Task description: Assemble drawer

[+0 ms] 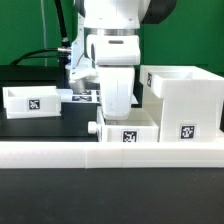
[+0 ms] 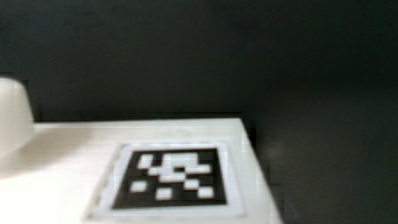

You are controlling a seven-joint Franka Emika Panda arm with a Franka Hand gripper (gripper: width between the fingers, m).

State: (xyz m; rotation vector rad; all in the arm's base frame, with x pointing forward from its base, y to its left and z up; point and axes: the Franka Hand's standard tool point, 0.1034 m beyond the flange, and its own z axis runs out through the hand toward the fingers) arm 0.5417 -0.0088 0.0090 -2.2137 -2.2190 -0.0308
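Note:
The large white hollow housing (image 1: pixel 185 100) stands at the exterior view's right, with a tag on its front. One small white tray (image 1: pixel 30 100) lies at the exterior view's left. A second tray (image 1: pixel 126 130) sits in the middle against the housing's side, tag facing front. My gripper (image 1: pixel 118 108) hangs straight down onto this middle tray; its fingertips are hidden behind the tray's wall. The wrist view shows a white tagged surface (image 2: pixel 173 178) close up on the dark table, with no fingers in sight.
A long low white border wall (image 1: pixel 110 155) runs along the front. The marker board (image 1: pixel 84 96) lies behind the arm. A rounded white part (image 2: pixel 9 120) shows at the edge of the wrist view. Black cables hang at the back left.

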